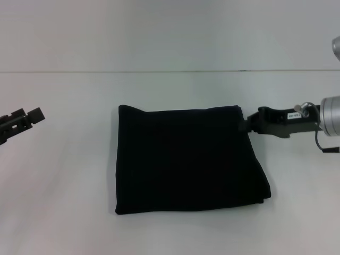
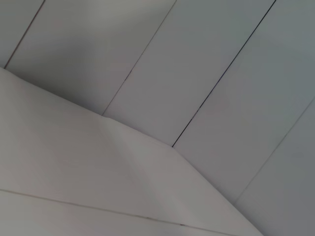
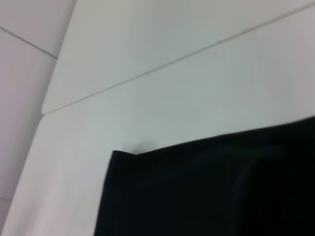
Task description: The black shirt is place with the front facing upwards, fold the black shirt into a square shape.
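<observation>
The black shirt lies folded into a plain black, roughly square shape in the middle of the white table. No print or label shows. My right gripper is at the shirt's far right corner, touching or just beside its edge. The right wrist view shows a corner of the black shirt on the white table. My left gripper is at the far left, well apart from the shirt, raised over the table. The left wrist view shows only white surfaces.
A seam line crosses the white surface behind the shirt. The right wrist view shows the table's rounded far corner. Bare white table lies on all sides of the shirt.
</observation>
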Action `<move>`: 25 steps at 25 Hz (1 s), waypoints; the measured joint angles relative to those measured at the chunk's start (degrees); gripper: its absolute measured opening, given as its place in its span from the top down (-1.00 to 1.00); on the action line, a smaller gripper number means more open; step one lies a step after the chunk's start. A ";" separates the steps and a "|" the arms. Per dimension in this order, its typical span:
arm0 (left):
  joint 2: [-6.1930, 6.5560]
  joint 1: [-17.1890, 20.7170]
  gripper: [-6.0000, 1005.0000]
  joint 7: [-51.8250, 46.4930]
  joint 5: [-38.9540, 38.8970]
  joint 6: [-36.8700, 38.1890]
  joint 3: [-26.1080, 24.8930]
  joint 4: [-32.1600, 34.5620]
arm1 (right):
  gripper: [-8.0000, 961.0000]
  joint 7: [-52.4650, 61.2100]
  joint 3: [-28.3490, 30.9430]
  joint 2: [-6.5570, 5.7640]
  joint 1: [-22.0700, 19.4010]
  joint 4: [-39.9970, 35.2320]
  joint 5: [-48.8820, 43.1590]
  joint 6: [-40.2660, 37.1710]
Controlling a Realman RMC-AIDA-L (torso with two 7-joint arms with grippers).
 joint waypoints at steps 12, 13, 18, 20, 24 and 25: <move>-0.11 -0.60 -0.80 -0.07 0.41 0.01 0.24 0.00 | 0.92 -0.02 -0.49 -0.09 -2.74 2.04 -0.28 5.56; -0.12 -0.67 -0.80 -0.07 0.41 0.01 0.23 0.00 | 0.92 -0.03 -0.39 -0.02 -2.88 2.04 -0.28 5.72; -0.12 -0.99 -0.79 -0.52 0.38 0.01 0.12 -0.07 | 0.91 -1.14 2.71 0.40 -4.45 1.46 0.37 6.05; 0.01 -1.29 -0.79 -0.69 0.06 0.01 0.00 -1.06 | 0.90 -5.08 6.36 0.46 -5.53 1.36 2.06 4.50; 0.52 -2.08 -0.79 -1.26 -0.03 -0.36 -0.03 -2.84 | 0.61 -16.28 13.08 0.49 -9.32 1.24 9.85 0.67; 0.57 -2.30 -0.79 -1.80 0.02 -0.72 -0.03 -3.13 | 0.47 -19.58 14.19 0.38 -10.27 1.20 11.81 -0.15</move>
